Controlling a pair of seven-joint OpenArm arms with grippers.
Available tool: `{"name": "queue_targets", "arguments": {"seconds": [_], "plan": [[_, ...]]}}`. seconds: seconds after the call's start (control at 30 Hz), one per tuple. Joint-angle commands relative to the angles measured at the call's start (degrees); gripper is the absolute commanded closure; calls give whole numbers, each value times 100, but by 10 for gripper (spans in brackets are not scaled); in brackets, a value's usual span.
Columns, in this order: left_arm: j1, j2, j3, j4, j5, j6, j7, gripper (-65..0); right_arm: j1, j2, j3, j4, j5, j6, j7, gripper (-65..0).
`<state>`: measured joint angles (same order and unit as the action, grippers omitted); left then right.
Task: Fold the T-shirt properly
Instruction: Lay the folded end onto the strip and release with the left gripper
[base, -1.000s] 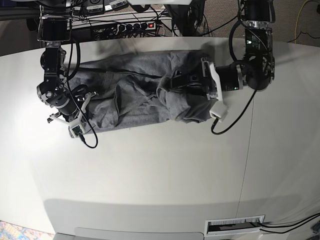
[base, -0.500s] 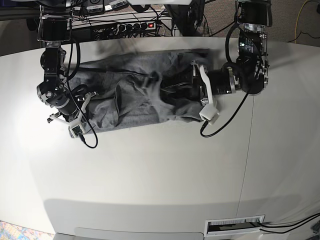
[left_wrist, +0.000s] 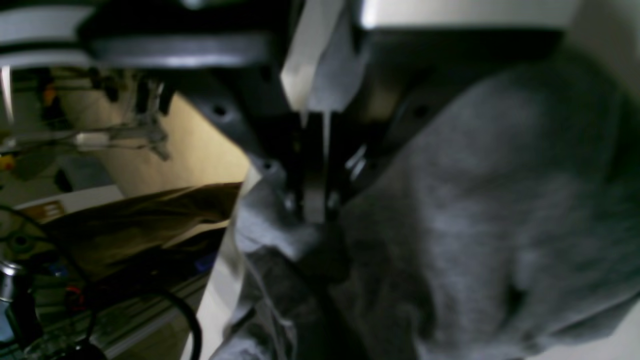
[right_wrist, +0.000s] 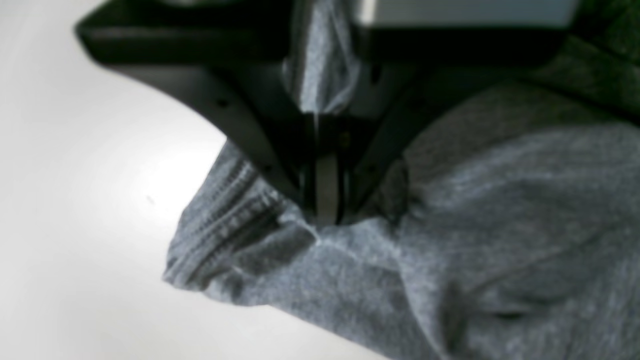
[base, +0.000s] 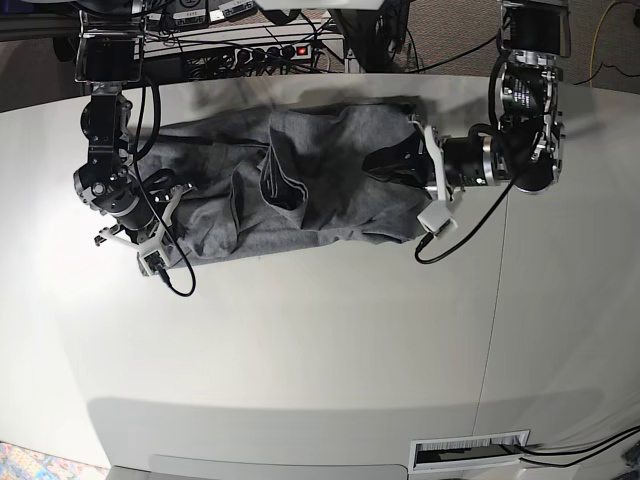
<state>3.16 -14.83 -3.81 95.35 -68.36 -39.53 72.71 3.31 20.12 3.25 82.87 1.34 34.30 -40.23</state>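
The heather-grey T-shirt (base: 300, 205) lies creased across the far half of the white table (base: 300, 350), with a raised fold (base: 278, 175) near its middle. My left gripper (base: 370, 161) lies over the shirt's right part. In the left wrist view its fingers (left_wrist: 314, 200) are shut, with a bunch of grey cloth (left_wrist: 280, 232) pinched at the tips. My right gripper (base: 172, 205) sits at the shirt's left edge. In the right wrist view its fingers (right_wrist: 325, 200) are shut on the fabric beside a stitched hem (right_wrist: 220, 235).
A power strip and tangled cables (base: 265, 50) run along the table's back edge. A black cable (base: 175, 280) loops from the right arm onto the table. A table seam (base: 497, 260) runs down the right side, and a slotted plate (base: 470, 452) sits at the front edge.
My left gripper closed its small opening and moved slightly lower with cloth. The shirt's right half now rises into a fold near the middle. The right arm stayed still.
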Motion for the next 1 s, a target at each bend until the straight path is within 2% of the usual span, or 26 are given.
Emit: {"name": "queue_targets", "arguments": {"seconds": [0.0, 0.13, 0.17, 0.33, 0.43, 0.53, 0.7, 0.83, 0.97], "plan": [[-79, -28, -11, 92, -254, -47, -221, 0, 66, 68, 13, 63, 13, 37, 39, 0], [-96, 74, -9, 92, -1390, -47, -363, 0, 66, 66, 13, 63, 13, 37, 35, 0], [-116, 170, -7, 92, -1510, -47, -310, 0, 66, 66, 13, 63, 13, 35, 33, 0], [-140, 697, 9, 92, -1478, -47, -160, 0, 66, 66, 13, 63, 13, 35, -4, 0], [-155, 817, 238, 92, -1296, -47, -210, 0, 66, 66, 13, 63, 13, 35, -9, 0], [-190, 833, 691, 92, -240, -47, -634, 0, 66, 66, 13, 63, 35, 35, -11, 0], [-216, 831, 1427, 92, 2098, -47, -2031, 0, 63, 66, 13, 63, 33, 35, -50, 0], [-223, 826, 1646, 92, 3856, -47, -3001, 0, 63, 68, 13, 63, 35, 35, -166, 0], [-223, 597, 1639, -4, 4776, 625, -3377, 0, 63, 68, 13, 66, 35, 35, -293, 0]]}}
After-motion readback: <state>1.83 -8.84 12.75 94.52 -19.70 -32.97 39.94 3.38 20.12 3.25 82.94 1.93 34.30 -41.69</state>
